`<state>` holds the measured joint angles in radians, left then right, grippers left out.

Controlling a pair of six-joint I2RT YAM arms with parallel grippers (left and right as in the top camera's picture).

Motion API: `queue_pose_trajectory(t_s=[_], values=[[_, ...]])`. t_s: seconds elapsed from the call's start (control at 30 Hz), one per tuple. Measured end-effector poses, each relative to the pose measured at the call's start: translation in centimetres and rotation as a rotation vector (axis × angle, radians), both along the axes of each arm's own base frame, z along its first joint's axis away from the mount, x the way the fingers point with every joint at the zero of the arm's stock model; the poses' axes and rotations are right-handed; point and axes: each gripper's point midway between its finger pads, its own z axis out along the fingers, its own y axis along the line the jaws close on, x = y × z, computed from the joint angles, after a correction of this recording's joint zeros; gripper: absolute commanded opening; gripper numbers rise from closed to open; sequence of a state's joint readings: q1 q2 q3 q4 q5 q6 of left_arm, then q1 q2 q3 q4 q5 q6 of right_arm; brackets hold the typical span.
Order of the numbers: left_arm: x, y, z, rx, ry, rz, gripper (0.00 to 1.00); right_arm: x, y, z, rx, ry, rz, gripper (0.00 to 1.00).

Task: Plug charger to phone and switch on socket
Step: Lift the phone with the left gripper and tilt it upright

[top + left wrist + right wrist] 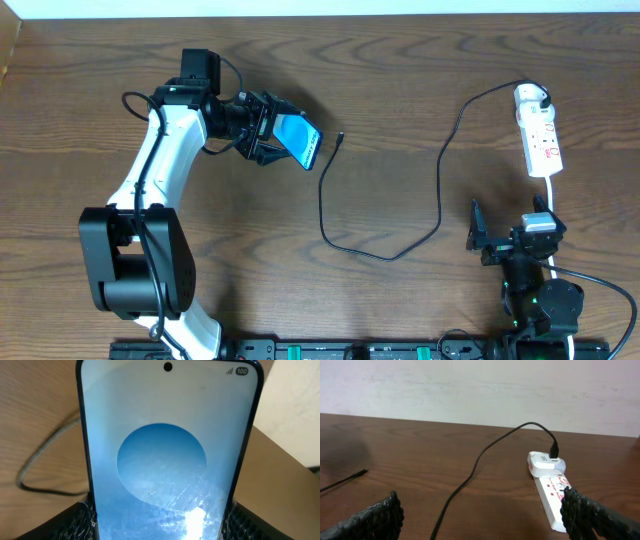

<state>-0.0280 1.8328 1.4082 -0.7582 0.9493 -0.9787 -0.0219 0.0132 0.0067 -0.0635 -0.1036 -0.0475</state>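
Observation:
My left gripper (270, 132) is shut on the phone (298, 140), holding it tilted above the table at the back left. In the left wrist view the phone's pale screen with a darker blue circle (167, 460) fills the frame between the two black fingers (159, 522). The charger's black cable (440, 175) loops across the table; its connector tip (340, 138) lies free just right of the phone. Its other end sits in a white plug (530, 98) on the socket (543, 140), also seen in the right wrist view (552, 495). My right gripper (510, 238) is open and empty, in front of the socket.
The socket's white cord (553, 195) runs toward the right arm's base. A dark rail (330, 350) lines the table's front edge. A pale wall (480, 385) stands behind the table.

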Motion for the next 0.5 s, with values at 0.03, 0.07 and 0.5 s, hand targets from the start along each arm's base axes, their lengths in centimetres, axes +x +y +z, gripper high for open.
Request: queue_pose_trajectory(t_s=[0.03,0.07,0.5], values=[[-0.1,-0.1,0.2,-0.015,0.011,0.004,0.73,0.0,0.0,0.0,0.000,0.000,0.000,0.99],[-0.1,-0.3,0.4,-0.028,0.016,0.004,0.74,0.0,0.0,0.0,0.000,0.000,0.000,0.99],[-0.7,-1.4,2.0,-0.157,0.100,0.019,0.74,0.0,0.0,0.0,0.000,0.000,0.000,0.99]])
